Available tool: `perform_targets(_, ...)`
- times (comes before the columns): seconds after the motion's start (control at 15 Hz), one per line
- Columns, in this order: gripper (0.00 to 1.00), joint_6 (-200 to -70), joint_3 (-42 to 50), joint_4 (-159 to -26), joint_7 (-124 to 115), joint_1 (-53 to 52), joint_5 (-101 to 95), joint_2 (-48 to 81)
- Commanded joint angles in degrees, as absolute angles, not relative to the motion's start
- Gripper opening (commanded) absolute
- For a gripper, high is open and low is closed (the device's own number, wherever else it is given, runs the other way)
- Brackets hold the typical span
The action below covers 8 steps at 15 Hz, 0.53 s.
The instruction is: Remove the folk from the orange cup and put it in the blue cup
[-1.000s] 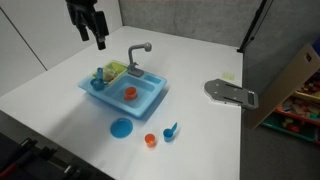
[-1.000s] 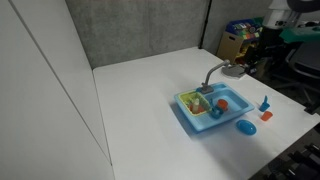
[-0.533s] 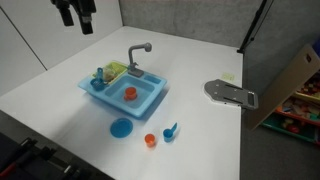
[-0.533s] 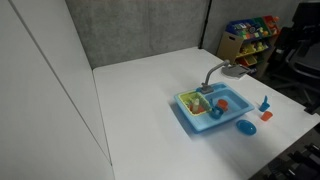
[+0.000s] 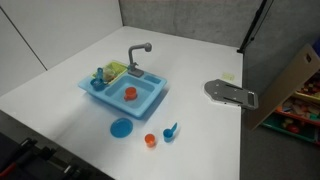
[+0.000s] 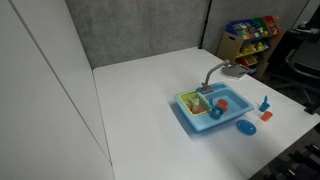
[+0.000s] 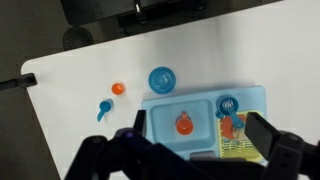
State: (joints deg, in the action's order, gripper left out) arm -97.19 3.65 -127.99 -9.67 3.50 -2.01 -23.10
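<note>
The orange cup (image 7: 184, 125) stands in the basin of the blue toy sink (image 7: 160, 118), high below the wrist camera. It also shows in both exterior views (image 5: 130, 93) (image 6: 223, 103). The fork is too small to make out; a thin stub at the cup's rim may be it. The blue cup (image 7: 228, 102) sits in the sink's side section, beside the basin, and shows in an exterior view (image 5: 99, 79). My gripper (image 7: 200, 128) is open and empty, far above the sink, with its fingers framing it. The gripper is outside both exterior views.
A flat blue plate (image 7: 161, 80), a smaller orange cup (image 7: 118, 89) and a blue scoop (image 7: 104, 109) lie on the white table beside the sink. A grey faucet (image 5: 140, 50) rises from the sink. A grey flat device (image 5: 230, 93) lies further off.
The arm has risen out of the top of both exterior views. The toys have not moved.
</note>
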Motion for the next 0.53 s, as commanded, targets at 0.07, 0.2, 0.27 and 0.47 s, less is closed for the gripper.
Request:
perform_targets(0.07,1.00,-96.7,3.1,-128.7,-8.7,4.1,-2.0,-26.5)
perform_targets(0.2,1.00,-96.8,2.9,-128.0,-9.4,4.2,-1.8,-25.4)
perform_targets(0.27,1.00,-96.8,2.9,-128.0,-9.4,4.2,-1.8,-25.4)
perform_targets(0.47,1.00,-96.8,2.9,-128.0,-9.4,4.1,-1.8,-25.1)
